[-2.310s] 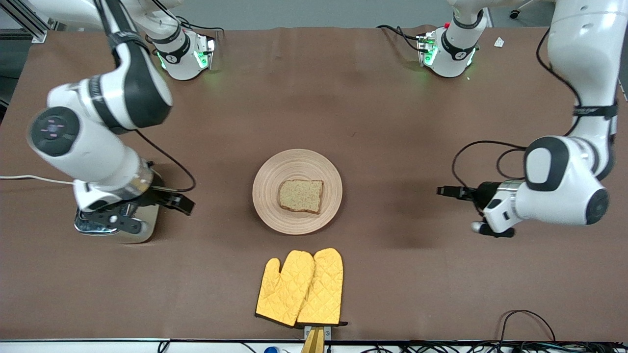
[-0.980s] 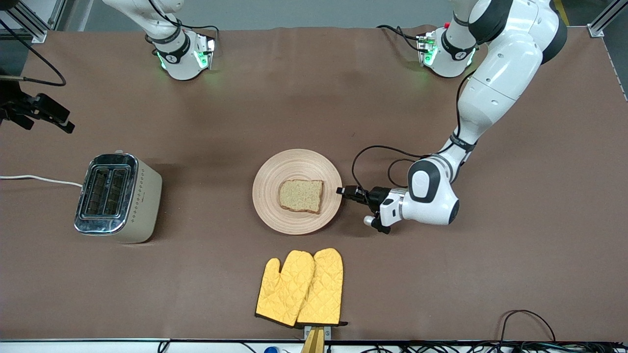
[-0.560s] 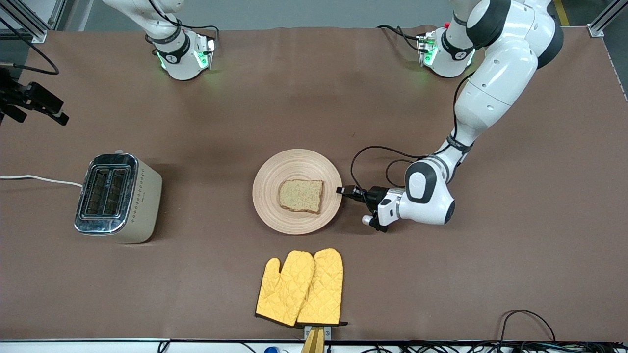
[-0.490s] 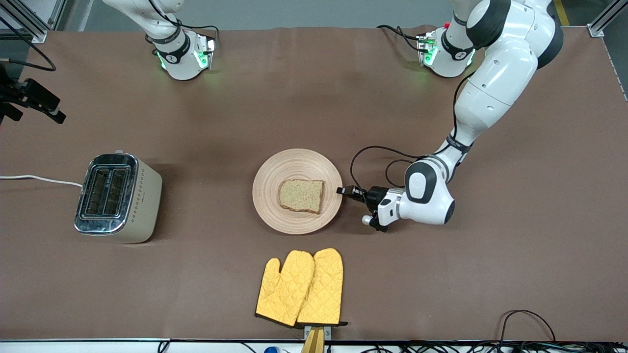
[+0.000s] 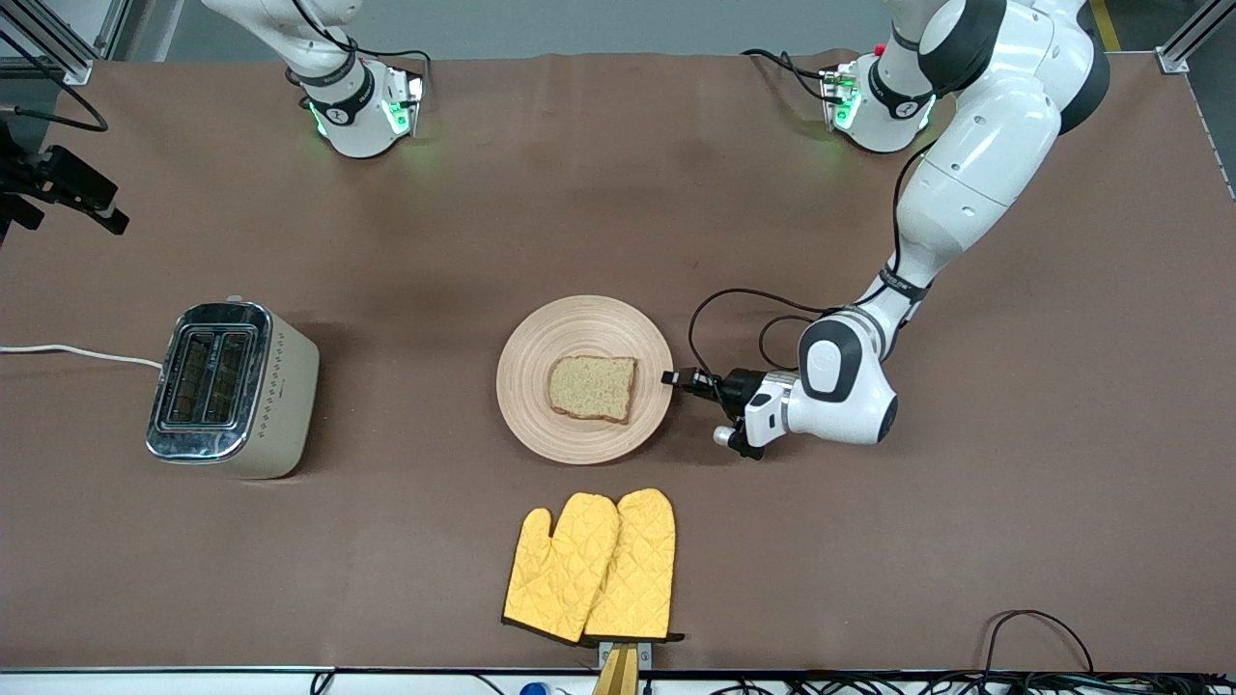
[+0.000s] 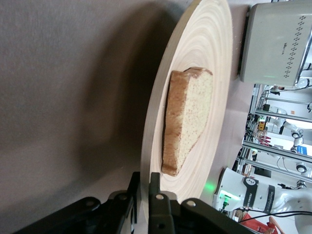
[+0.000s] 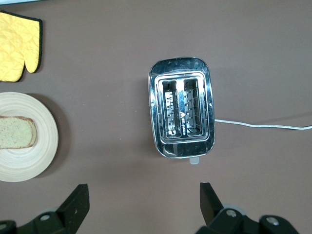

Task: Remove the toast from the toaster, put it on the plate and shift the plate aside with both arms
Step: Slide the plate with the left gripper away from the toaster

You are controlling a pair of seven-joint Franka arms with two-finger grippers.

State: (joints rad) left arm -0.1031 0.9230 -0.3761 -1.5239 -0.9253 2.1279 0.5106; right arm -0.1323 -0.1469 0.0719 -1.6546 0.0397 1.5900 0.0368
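The toast (image 5: 592, 386) lies flat on the round wooden plate (image 5: 541, 347) in the middle of the table. My left gripper (image 5: 668, 377) is low at the plate's rim on the side toward the left arm's end, shut on that rim. In the left wrist view the rim runs between the two black fingers of the left gripper (image 6: 145, 179), with the toast (image 6: 187, 122) on the plate (image 6: 214, 58) just past them. My right gripper (image 5: 72, 188) is open and empty, high up at the right arm's end. In the right wrist view the right gripper (image 7: 144, 195) is wide apart above the toaster (image 7: 183, 108).
A cream and chrome toaster (image 5: 232, 391) with empty slots stands toward the right arm's end, its white cord (image 5: 68, 352) running off the table. Two yellow oven mitts (image 5: 594, 565) lie nearer to the front camera than the plate. Cables lie along the front edge.
The left gripper has come in from the left arm's end to the plate's rim and holds it. The right arm has lifted away from the toaster. The plate has shifted very slightly.
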